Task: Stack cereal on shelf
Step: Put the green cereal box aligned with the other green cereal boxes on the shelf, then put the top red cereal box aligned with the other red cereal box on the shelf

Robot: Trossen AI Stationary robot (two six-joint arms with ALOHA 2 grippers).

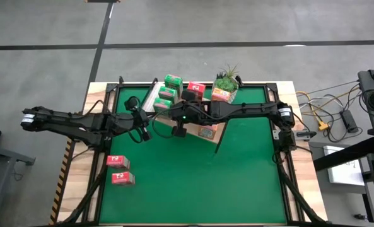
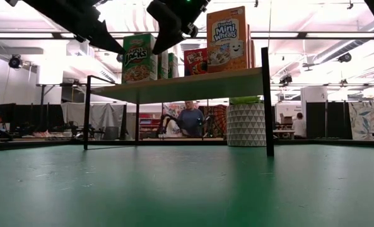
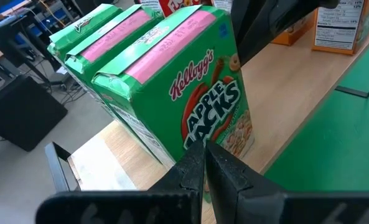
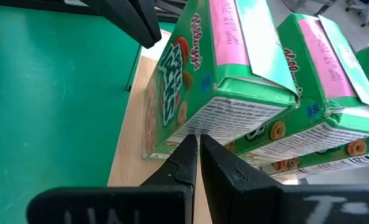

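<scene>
The shelf (image 1: 156, 96), a light-wood board on a thin black frame, stands at the table's far middle. Three green cereal boxes (image 1: 166, 93) stand on it in a row, with a red box (image 1: 197, 88) and orange boxes (image 2: 227, 39) beside them. My left gripper (image 3: 206, 152) is shut, its tips in front of the nearest green box's (image 3: 196, 81) logo face. My right gripper (image 4: 198, 142) is shut too, its tips at that green box's (image 4: 221, 81) printed narrow side. In the low view the left gripper (image 2: 120, 49) and the right gripper (image 2: 157, 49) flank this box. My left gripper points its shut fingertips slanting down at the lower part of the box's logo face (image 3: 218, 134); whether they touch it I cannot tell. My right gripper points its shut fingertips slanting down at the lower edge of the box's narrow side (image 4: 221, 121); whether they touch it I cannot tell.
Two red cereal boxes (image 1: 118, 162) (image 1: 122, 179) lie on the green mat (image 1: 205, 183) near its left edge. A potted plant (image 1: 225, 82) stands at the shelf's far right. Open mat lies toward the near edge. A person (image 2: 190, 120) sits in the room beyond.
</scene>
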